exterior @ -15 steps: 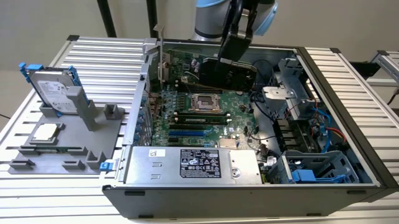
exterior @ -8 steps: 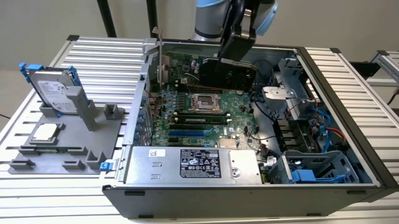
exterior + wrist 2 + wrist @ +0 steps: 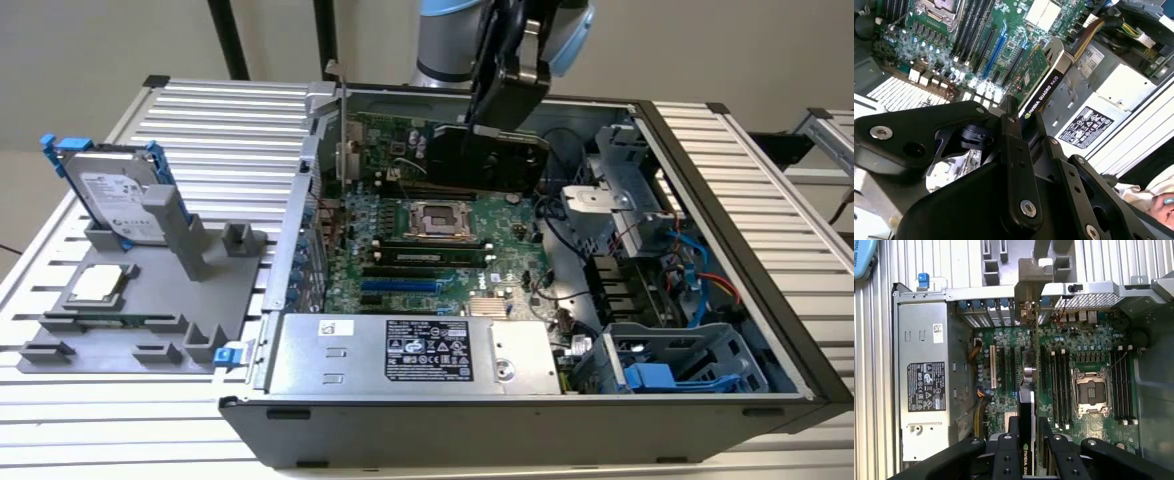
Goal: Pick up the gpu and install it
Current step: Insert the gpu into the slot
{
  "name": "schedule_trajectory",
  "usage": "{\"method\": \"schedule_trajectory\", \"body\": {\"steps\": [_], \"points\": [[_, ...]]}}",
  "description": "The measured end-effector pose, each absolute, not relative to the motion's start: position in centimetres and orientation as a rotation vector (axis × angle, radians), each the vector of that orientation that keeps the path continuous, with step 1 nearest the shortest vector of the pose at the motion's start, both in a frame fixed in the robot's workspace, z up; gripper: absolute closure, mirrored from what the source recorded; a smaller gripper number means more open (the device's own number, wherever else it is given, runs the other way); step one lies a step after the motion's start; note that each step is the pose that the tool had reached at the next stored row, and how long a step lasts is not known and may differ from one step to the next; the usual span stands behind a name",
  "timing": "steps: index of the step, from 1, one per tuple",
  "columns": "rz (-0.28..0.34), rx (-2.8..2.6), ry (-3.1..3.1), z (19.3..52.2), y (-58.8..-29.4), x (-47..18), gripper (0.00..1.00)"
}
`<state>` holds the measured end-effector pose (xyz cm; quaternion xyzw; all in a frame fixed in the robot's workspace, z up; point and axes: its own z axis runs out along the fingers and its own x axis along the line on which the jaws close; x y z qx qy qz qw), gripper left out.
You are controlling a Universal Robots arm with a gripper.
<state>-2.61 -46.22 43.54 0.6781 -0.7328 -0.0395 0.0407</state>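
The black hand (image 3: 505,110) is clamped on the gpu (image 3: 491,160), gripping it by its upper edge. In the exterior view the card hangs inside the open case (image 3: 507,435), over the far end of the green motherboard (image 3: 507,215), with the flat matte-black cooler face turned toward the camera. I can't tell whether its lower edge touches the board.

Over to the second wrist view: two slim black metal fingers (image 3: 1015,145), studded with silver screw heads, pinch the card's narrow black edge between them. The green board side of the card runs away from them, down toward the long slots.

In the first wrist view the card is edge-on, a thin dark strip lying along the slot rows, and its bent silver bracket (image 3: 1029,285) sits up against the perforated rear wall of the case. The square CPU socket (image 3: 1089,392), with its shiny metal frame, lies off to one side, past the memory slots.

A boxy silver power supply (image 3: 414,352) fills the near corner of the case. Out on the ribbed aluminium table (image 3: 200,110), at the exterior view's left, a grey moulded fixture (image 3: 200,300) holds a silver hard drive (image 3: 118,195) upright in its blue frame, and a small square CPU chip (image 3: 104,285) lies flat.
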Motion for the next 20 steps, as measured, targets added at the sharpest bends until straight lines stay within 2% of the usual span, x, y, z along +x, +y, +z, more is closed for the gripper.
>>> {"method": "schedule_trajectory", "body": {"steps": [20], "points": [[-0.092, 2.092, -2.259, 42.5, -45.7, -2.6, 1.00]]}}
